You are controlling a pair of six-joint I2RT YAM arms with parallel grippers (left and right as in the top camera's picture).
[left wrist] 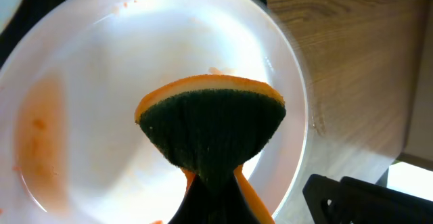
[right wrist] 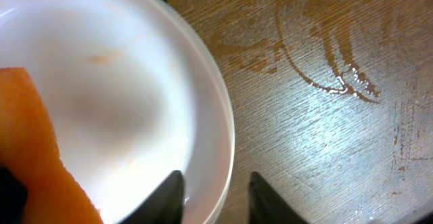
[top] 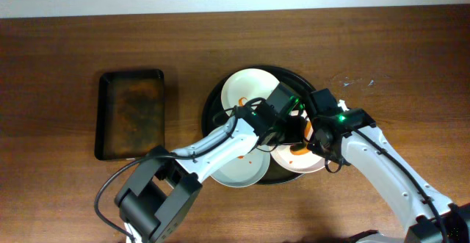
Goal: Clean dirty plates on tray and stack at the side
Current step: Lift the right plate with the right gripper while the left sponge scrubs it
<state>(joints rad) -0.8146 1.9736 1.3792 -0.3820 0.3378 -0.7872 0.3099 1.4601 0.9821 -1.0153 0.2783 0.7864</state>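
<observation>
The black round tray (top: 208,109) holds three plates. A white plate (top: 242,89) lies at the back and a pale blue-green plate (top: 236,168) at the front left. A pale pinkish plate (top: 297,162) lies at the front right, overhanging the tray rim. My left gripper (top: 283,122) (left wrist: 213,193) is shut on an orange sponge with a dark green face (left wrist: 210,126), pressed on the pinkish plate (left wrist: 135,55). An orange sauce smear (left wrist: 37,143) remains on its left side. My right gripper (top: 322,136) (right wrist: 216,193) straddles that plate's rim (right wrist: 101,95), one finger inside, one outside.
A smaller rectangular rusty-brown tray (top: 131,114) lies on the table to the left. Wet streaks (right wrist: 331,68) mark the wood to the right of the round tray (top: 356,81). The left arm reaches over the round tray from the front left, the right arm over its right edge.
</observation>
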